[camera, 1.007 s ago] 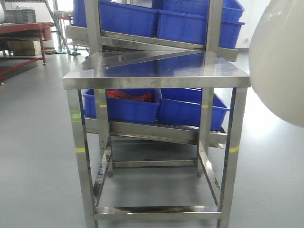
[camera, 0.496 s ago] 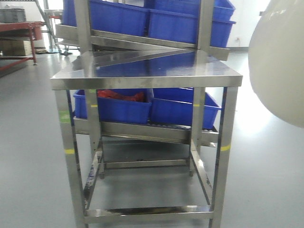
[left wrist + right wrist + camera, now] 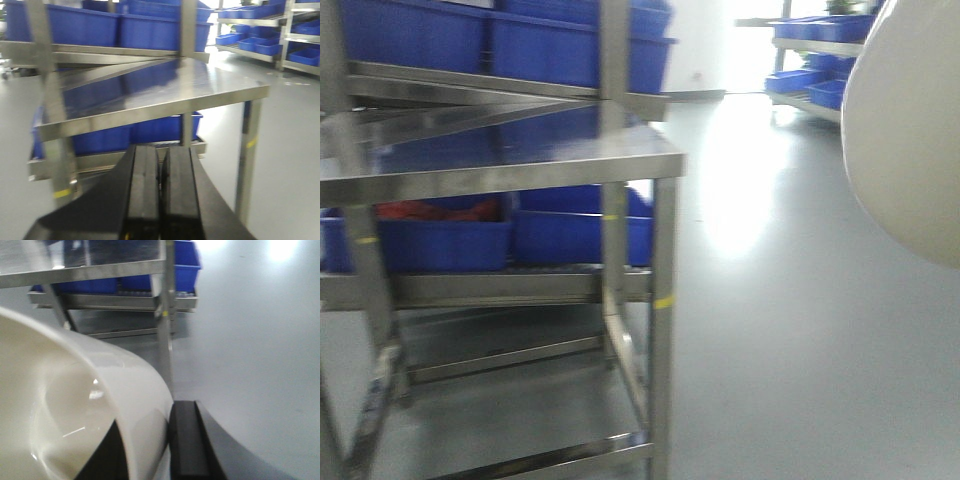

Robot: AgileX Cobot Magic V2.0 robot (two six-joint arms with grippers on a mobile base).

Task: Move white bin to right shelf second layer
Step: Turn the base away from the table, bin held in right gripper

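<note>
The right tool [image 3: 145, 435] pinches the rim of the bin [image 3: 75, 405], one finger inside and one outside, so the bin hangs in the air. It looks light, stiff and slippery, so the rim is the best hold. Only the left wrist view shows the left tool [image 3: 161, 165], fingers pressed together, holding nothing.

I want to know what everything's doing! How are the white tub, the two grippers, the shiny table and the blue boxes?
Glossy cream-white plastic bin: held up in the air by its rim; looks empty where its inside shows.
Right gripper: shut on the bin's rim.
Left gripper: shut, holding nothing.
Flat shiny steel table: nothing on the part that shows.
Blue rectangular plastic crates: sitting on the steel rack behind the table; one holds something red.
</note>
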